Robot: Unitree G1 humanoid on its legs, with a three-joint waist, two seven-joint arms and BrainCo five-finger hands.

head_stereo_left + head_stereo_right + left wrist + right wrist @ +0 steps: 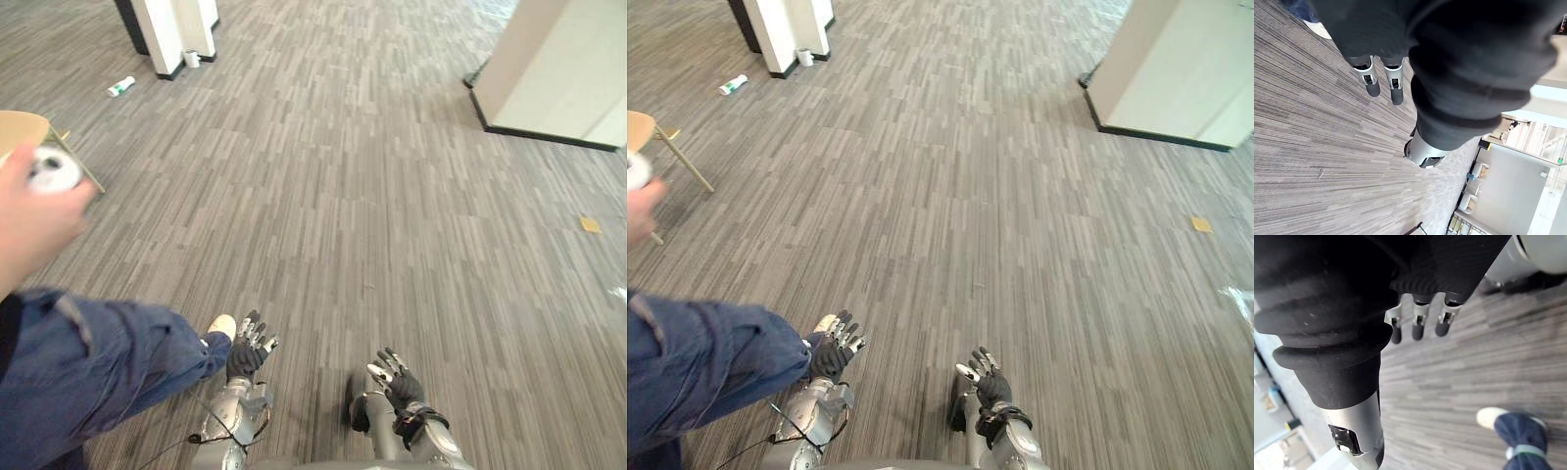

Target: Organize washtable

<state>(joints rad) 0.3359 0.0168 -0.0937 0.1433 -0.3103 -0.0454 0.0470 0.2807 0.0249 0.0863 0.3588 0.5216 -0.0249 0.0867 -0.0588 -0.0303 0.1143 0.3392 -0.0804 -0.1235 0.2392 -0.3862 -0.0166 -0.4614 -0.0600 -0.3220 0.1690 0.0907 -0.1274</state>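
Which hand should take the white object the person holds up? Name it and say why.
Left, probably. The person's hand holds the white object on the robot's left side; the left hand hangs open nearer it than the open right hand.

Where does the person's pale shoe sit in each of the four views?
Left eye view: pale shoe just left of the left hand.
Right eye view: pale shoe beside that same hand.
Left wrist view: pale shoe at the dark cover's edge.
Right wrist view: pale shoe beyond the right hand.
Shared landmark: the blue trouser leg ending at it.
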